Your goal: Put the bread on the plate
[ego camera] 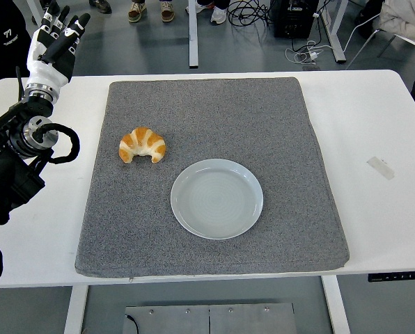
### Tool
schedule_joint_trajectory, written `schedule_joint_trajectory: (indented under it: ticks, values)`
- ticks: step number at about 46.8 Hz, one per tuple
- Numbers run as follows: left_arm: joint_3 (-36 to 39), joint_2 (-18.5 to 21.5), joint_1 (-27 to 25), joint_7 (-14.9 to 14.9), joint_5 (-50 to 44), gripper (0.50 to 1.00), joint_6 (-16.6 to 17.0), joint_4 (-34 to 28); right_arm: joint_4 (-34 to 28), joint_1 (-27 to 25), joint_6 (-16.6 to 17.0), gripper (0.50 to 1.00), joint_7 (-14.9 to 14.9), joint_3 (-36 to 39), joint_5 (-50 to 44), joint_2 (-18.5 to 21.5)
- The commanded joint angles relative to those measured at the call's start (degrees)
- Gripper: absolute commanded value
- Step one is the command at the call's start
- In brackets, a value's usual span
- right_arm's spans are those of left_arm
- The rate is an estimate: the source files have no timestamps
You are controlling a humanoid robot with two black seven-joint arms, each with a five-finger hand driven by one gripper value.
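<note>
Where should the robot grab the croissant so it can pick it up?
Probably around the thick middle of the croissant, coming straight down from above. It lies flat on the grey mat, its tips pointing toward the table's near edge, with nothing crowding it. The left hand is nearest.

Mat (263,125) rough grey speckled fabric; plate (216,198) smooth, glossy, ceramic-looking; table (374,118) smooth matt white; bread (143,145) glazed crust.

Only one mark is partly readable: small white print, seemingly "77" above a tiny illegible word, on a black garment or cover (4,35) at the upper left of the frame.
</note>
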Motion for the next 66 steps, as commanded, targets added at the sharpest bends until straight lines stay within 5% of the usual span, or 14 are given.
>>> schedule_joint_trajectory:
  ticks: [1,43,66]
  values:
    - [0.21,0.05,-0.07,-0.18,0.06,0.977,0.0,0.0,0.02,0.0,0.0,1.0,0.0,0.0,0.0,0.0]
    - [6.62,5.41,-0.68,-0.01,0.76,0.977,0.0,-1.93,0.02,0.0,0.0,1.0,0.0,0.0,0.0,0.0]
    - [27.7,17.36,-6.65,-0.27,2.34,0.977,-0.17,-13.53,0.02,0.0,0.0,1.0,0.0,0.0,0.0,0.0]
